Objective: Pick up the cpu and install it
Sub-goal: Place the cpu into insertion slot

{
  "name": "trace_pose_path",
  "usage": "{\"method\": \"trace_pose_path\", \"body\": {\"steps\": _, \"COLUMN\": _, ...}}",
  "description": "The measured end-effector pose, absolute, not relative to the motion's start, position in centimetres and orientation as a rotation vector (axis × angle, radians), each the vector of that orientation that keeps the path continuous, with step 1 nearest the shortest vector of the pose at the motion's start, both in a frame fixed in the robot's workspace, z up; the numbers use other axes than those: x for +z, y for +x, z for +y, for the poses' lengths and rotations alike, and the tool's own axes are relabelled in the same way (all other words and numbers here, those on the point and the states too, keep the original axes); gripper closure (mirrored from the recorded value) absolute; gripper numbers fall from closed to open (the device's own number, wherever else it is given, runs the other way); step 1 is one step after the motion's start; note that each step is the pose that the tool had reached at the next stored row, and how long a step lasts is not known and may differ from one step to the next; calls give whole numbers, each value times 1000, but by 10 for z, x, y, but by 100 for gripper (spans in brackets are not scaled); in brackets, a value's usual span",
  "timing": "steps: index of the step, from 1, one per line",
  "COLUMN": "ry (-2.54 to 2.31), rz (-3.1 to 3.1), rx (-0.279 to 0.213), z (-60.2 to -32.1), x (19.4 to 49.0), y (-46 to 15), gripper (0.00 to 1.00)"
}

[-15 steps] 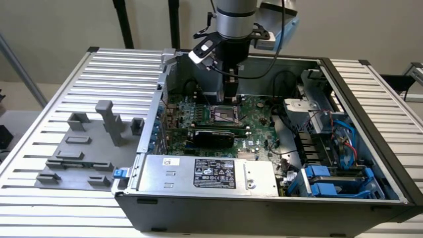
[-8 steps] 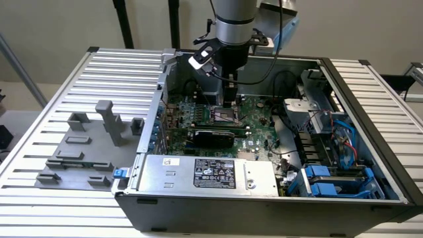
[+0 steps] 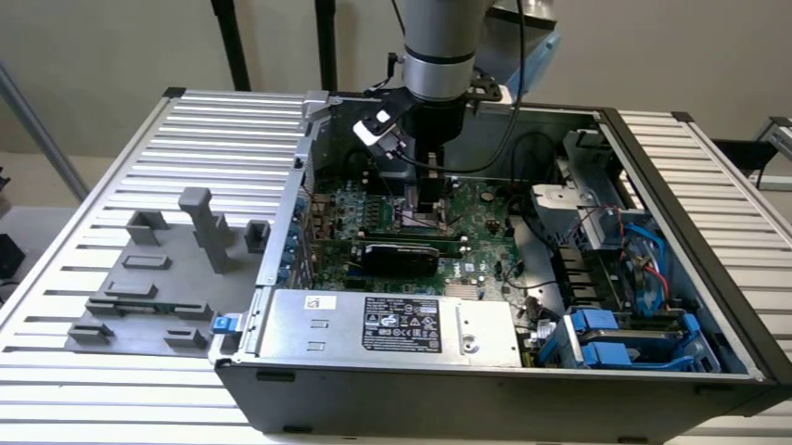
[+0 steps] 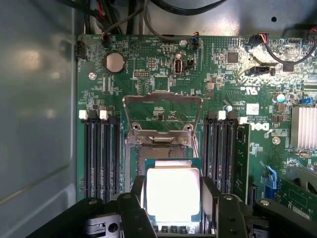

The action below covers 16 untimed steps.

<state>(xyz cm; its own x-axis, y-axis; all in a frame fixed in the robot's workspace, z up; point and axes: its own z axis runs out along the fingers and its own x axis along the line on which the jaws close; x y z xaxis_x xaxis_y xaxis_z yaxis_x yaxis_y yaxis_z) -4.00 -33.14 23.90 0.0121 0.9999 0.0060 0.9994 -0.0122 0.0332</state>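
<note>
The cpu (image 4: 172,191), a small square chip with a bright silvery top and a green rim, sits between my gripper's two black fingers (image 4: 137,201). My gripper (image 4: 173,203) is shut on the cpu, one finger against each side edge. The chip is held level just over the metal-framed socket (image 4: 161,148) on the green motherboard (image 4: 148,64), whose load plate (image 4: 162,106) is flipped open. In the exterior view my gripper (image 3: 427,199) reaches down into the open computer case (image 3: 644,139), low over the motherboard.
Memory slots (image 4: 101,153) flank the socket on both sides. A silver power supply (image 3: 389,324) lies along the case's near wall, blue drive bays (image 3: 619,338) at the exterior view's right. Grey fixture blocks (image 3: 161,269) stand on the slatted table at the exterior view's left. Cables hang near the arm.
</note>
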Motion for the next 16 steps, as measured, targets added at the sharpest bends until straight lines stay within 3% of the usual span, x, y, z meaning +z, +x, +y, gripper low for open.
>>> {"method": "trace_pose_path", "body": {"steps": 16, "ry": 2230, "rz": 2199, "rx": 43, "z": -323, "x": 219, "y": -40, "gripper": 45}}
